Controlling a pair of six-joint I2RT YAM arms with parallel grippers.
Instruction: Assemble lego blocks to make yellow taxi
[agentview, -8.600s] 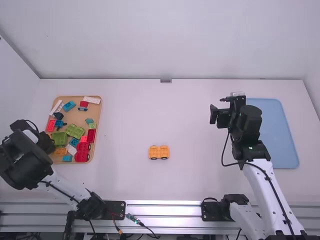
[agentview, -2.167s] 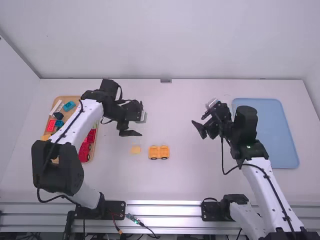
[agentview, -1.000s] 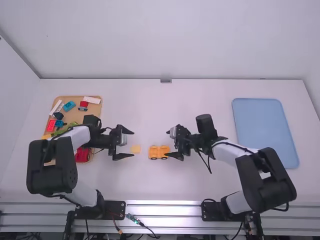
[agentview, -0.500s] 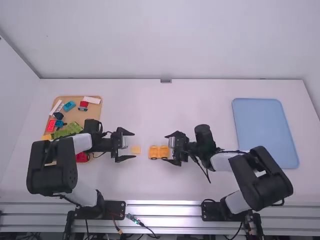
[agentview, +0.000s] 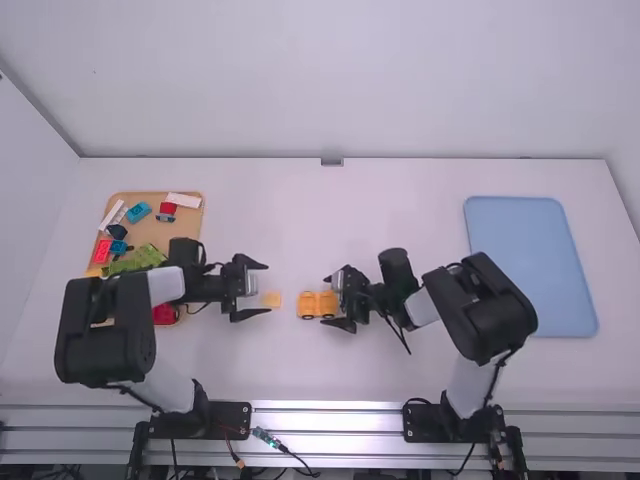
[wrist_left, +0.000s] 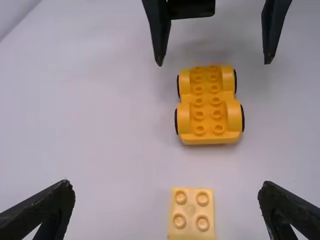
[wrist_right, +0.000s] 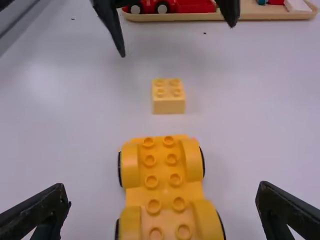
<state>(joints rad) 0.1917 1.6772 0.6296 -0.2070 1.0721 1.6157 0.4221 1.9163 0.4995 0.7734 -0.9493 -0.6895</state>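
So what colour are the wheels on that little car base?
Black wheels, under a yellow-orange car base; the left wrist view shows them best.

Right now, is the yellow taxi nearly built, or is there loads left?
Not built yet: the wheeled base and small yellow block are out on the table. In hand: nothing; the left end effector is open near the block, the right end effector open around the base. Left: the block sits apart, so joining them probably comes next.
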